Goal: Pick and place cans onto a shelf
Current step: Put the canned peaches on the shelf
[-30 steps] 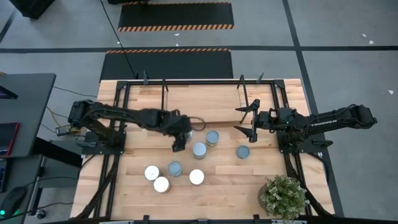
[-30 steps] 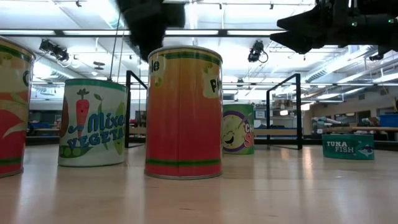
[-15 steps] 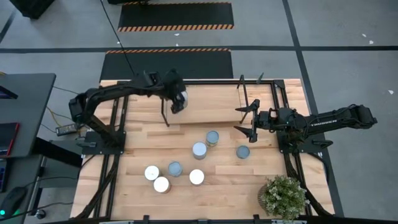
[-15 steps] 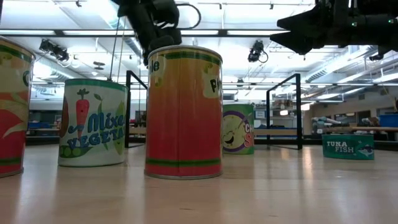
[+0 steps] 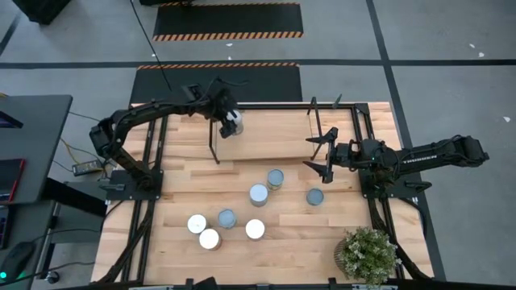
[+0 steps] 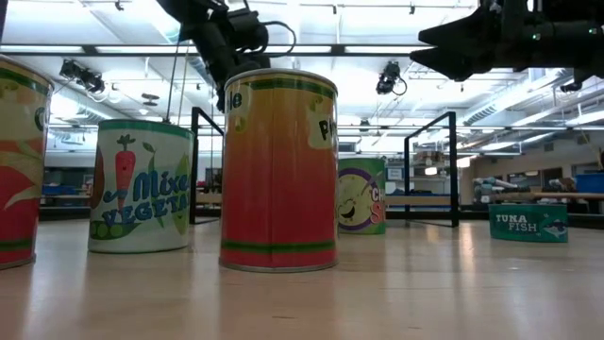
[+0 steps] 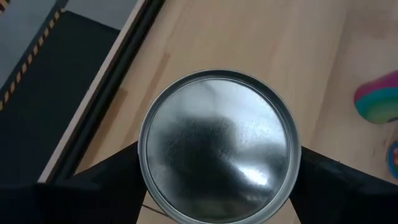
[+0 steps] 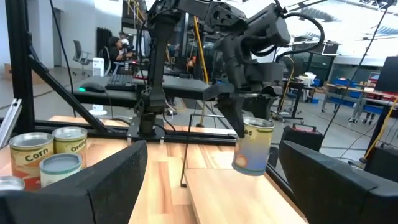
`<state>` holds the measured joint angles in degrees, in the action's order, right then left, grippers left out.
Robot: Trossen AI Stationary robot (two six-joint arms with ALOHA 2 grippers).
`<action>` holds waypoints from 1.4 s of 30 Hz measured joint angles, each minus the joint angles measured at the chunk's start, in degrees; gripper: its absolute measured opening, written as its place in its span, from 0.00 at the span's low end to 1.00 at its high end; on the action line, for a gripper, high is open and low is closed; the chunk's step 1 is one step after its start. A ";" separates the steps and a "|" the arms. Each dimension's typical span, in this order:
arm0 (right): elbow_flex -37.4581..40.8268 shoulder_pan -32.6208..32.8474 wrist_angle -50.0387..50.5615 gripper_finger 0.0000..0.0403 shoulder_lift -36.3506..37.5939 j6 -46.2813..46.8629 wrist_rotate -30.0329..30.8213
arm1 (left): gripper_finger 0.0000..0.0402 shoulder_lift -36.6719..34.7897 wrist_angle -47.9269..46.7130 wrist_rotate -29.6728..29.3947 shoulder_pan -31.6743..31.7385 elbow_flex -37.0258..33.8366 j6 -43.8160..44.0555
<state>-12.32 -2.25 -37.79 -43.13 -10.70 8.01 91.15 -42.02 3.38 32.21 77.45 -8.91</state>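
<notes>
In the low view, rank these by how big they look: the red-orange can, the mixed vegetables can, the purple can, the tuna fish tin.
1. Red-orange can
2. Mixed vegetables can
3. Purple can
4. Tuna fish tin

Nearness to the camera inflates the first two, so true sizes stay unsure.

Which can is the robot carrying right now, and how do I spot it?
Find the wooden shelf at the table's far edge. The left gripper holds one can in the air above it. The other cans all stand on the table.
</notes>
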 joint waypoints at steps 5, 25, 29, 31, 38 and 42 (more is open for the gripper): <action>0.00 -1.56 0.06 0.92 0.00 -0.37 0.02 | 0.80 0.00 -0.92 0.06 -0.05 0.00 0.11; 0.00 -2.81 1.15 0.92 0.00 0.74 -0.70 | 0.80 1.70 0.41 -1.44 -2.43 -1.92 2.59; 0.02 -2.81 0.50 0.92 0.00 0.72 -0.81 | 0.80 3.72 3.50 -2.47 -3.65 -2.16 2.71; 0.02 -2.81 0.47 0.92 -0.03 0.72 -0.84 | 0.80 4.95 4.65 -3.28 -4.16 -2.15 2.52; 0.02 -2.76 0.36 0.92 -0.04 2.17 -3.49 | 0.80 8.17 5.75 -3.28 -4.31 -1.88 2.80; 0.02 -2.77 0.36 0.92 -0.04 2.19 -3.48 | 0.81 8.66 6.03 -3.34 -4.25 -1.81 2.78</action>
<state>-12.29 -5.02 -37.43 -43.18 -8.51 4.54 99.81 -35.99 0.03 27.96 75.64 -6.13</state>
